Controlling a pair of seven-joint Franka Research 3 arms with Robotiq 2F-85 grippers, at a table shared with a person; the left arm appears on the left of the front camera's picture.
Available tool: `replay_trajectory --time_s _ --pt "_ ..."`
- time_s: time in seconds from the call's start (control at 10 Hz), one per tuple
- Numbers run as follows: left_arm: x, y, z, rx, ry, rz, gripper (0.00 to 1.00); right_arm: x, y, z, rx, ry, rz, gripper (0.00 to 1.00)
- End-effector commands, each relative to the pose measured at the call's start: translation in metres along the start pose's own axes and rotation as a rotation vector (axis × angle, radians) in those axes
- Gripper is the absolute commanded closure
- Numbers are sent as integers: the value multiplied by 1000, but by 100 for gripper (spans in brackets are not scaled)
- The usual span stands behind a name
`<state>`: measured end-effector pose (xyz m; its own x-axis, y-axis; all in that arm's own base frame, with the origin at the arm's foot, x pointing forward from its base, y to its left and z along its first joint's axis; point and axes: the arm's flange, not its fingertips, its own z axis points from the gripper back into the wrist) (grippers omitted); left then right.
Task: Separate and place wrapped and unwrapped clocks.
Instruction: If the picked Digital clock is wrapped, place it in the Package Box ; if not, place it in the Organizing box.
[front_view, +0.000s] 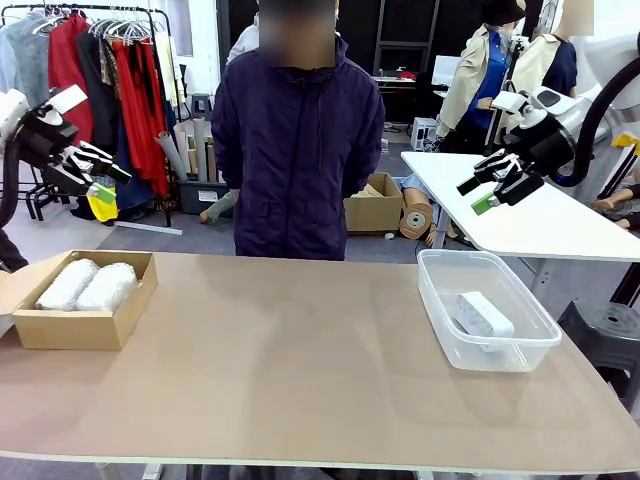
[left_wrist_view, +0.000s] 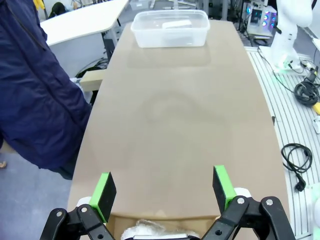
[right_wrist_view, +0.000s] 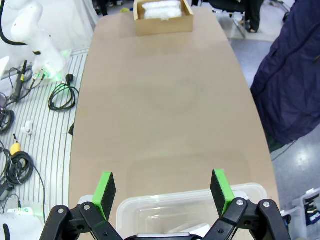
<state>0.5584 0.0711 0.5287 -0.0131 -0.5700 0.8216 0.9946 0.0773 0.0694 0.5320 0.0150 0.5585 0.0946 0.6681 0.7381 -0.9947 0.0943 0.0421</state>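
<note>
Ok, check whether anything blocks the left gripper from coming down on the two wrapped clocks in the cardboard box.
Nothing visible blocks it. The left gripper hangs open above the cardboard box, whose lid is folded open. The two wrapped clocks lie side by side inside, uncovered. The person stands behind the far edge, hands off the table.

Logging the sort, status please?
Left pincer and right pincer open, raised. Two wrapped clocks in cardboard box; bare clock in plastic tub. Nothing obstructing.
</note>
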Motion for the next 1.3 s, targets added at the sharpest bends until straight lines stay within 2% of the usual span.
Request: replay_trajectory --time_s 0.0,1.2 --pt "-1 0 -1 1 16 -2 0 2 0 1 2 -2 3 0" --pt "-1 0 -1 1 16 -2 0 2 0 1 2 -2 3 0"
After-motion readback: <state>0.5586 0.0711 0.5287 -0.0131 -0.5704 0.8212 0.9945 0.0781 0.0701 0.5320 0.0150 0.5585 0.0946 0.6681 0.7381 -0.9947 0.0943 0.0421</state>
